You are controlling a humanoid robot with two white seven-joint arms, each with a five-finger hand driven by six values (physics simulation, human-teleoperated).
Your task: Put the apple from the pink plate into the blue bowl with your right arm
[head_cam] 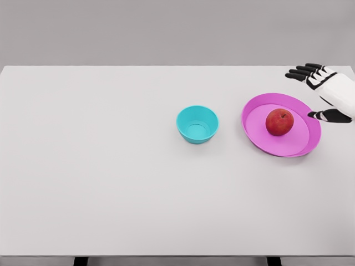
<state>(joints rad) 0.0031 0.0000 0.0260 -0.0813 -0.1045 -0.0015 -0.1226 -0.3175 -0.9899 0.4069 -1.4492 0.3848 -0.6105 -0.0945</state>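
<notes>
A red apple (pixel 279 122) sits upright in the middle of the pink plate (pixel 260 143) at the right of the white table. The blue bowl (pixel 197 124) stands empty to the plate's left, a short gap between them. My right hand (pixel 314 93) hovers at the plate's far right edge, fingers spread and pointing left, thumb (pixel 327 115) low over the plate's rim. It holds nothing and is apart from the apple. The left arm does not show.
The white table (pixel 111 166) spans the whole view, with its front edge near the bottom and its far edge behind the hand. A plain grey wall lies beyond.
</notes>
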